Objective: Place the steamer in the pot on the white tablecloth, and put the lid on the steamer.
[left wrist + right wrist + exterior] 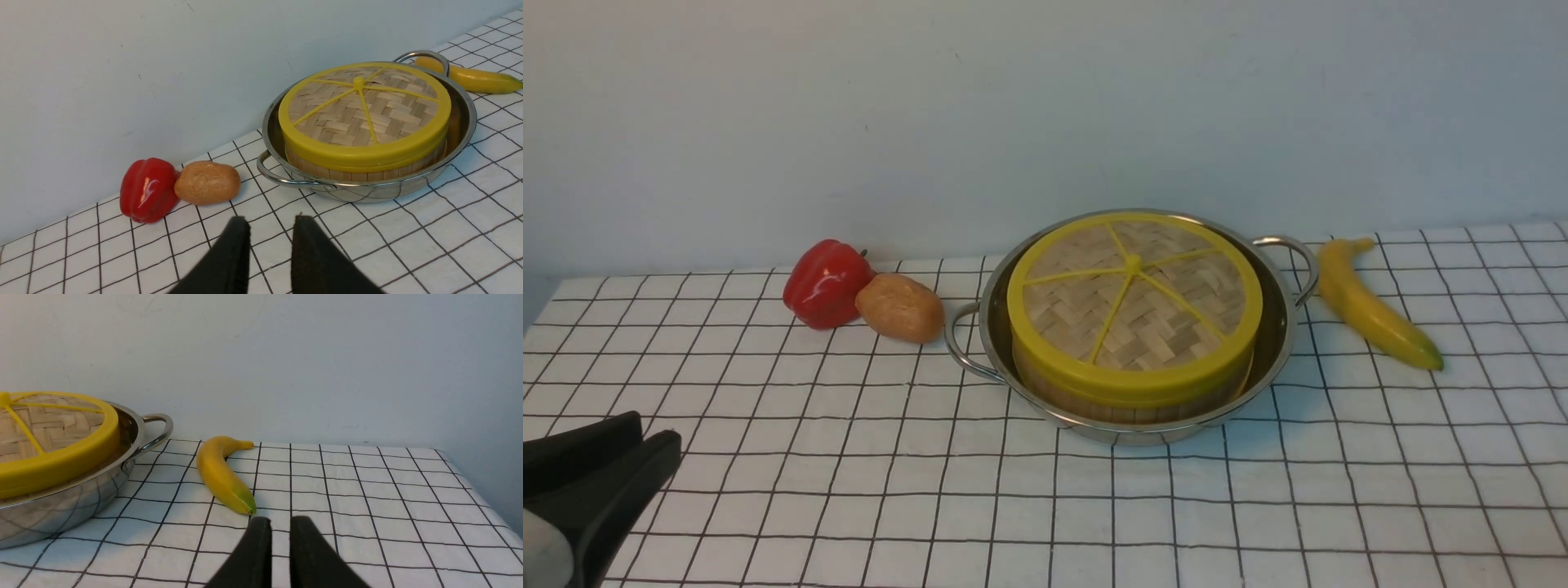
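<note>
The pot point(1278, 327) stands on the white tablecloth point(849, 490) at mid table. The steamer point(1127, 404) sits inside it, only its bamboo wall showing. The lid point(1134, 294) lies flat on top of the steamer and hides its contents. My left gripper point(658, 437) is raised at the front left, well away from the pot; in the left wrist view it point(270, 222) is open and empty, pointing toward the pot point(367, 190) and lid point(363, 110). My right gripper point(281, 520) has its jaws nearly together and holds nothing, to the right of the pot point(61, 506).
A red pepper point(827, 282) and a potato point(900, 307) lie side by side left of the pot. A banana point(1372, 306) lies right of it, just beyond my right gripper. A wall stands close behind. The table's right edge point(490, 506) drops off.
</note>
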Tool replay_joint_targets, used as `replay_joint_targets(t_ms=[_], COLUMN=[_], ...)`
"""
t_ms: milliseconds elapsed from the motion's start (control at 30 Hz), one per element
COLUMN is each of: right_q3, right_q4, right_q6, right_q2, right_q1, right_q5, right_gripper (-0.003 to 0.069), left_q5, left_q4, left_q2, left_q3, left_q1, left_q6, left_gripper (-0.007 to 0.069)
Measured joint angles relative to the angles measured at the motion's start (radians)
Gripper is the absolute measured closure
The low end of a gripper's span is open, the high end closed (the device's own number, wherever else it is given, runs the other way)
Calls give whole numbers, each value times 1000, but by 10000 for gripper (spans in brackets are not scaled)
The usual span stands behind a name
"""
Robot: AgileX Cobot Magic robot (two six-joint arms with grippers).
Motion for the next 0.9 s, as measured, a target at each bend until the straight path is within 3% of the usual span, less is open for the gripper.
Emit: replay_joint_targets(t_ms=[400, 600, 767, 900], right_q3=[0, 0, 0, 0], right_q4=[2, 2, 2, 2], right_q6=[0, 0, 0, 0], right_q2=[0, 0, -4, -4], right_q1=[0, 0, 0, 0], right_q5=[0, 0, 0, 0], right_gripper=[534, 519, 511, 503], left_q5=[0, 7, -24, -64], left_q4=[-1, 2, 3, 2], left_q2=[-15, -194, -344, -399], left_q3=[0, 22, 168, 284], left_q1=[3, 165, 367, 441], left_q6=[0, 8, 8, 8], left_gripper=[454, 444, 433, 423])
